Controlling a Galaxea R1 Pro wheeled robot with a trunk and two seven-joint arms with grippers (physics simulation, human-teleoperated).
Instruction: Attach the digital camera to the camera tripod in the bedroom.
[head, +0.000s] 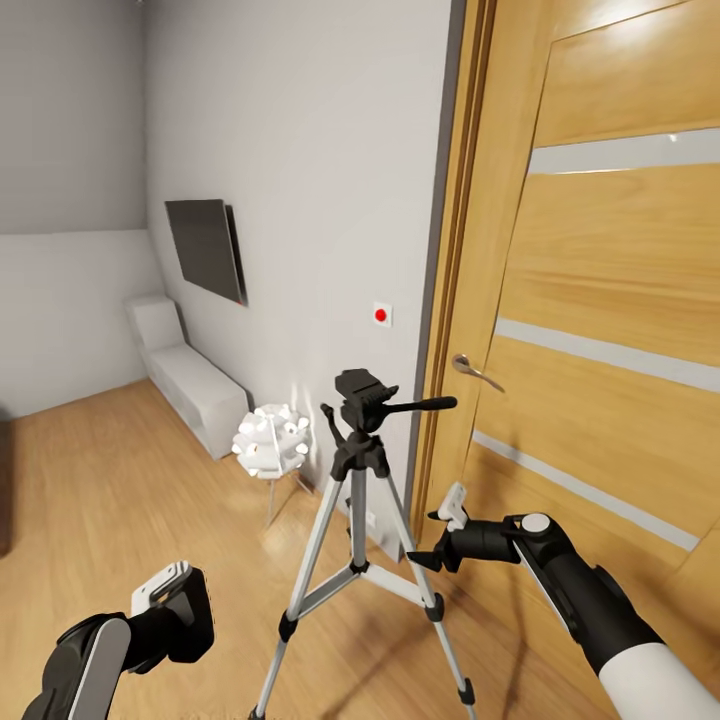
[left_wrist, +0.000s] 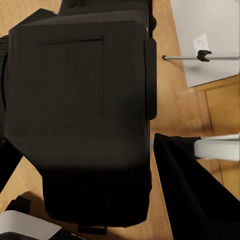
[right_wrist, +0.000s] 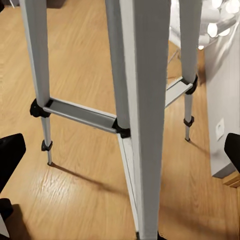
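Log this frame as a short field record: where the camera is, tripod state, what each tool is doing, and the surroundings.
digital camera: held in left tool, low, left of the tripod
camera tripod: standing on wood floor, legs spread, head bare, pan handle pointing toward the door
right tool: open, beside a tripod leg, not touching
surroundings: wooden door, wall screen, white lamp

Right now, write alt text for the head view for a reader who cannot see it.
A camera tripod stands on the wood floor before a wooden door, its head bare. The left gripper holds the digital camera low; the right gripper reaches toward a leg.
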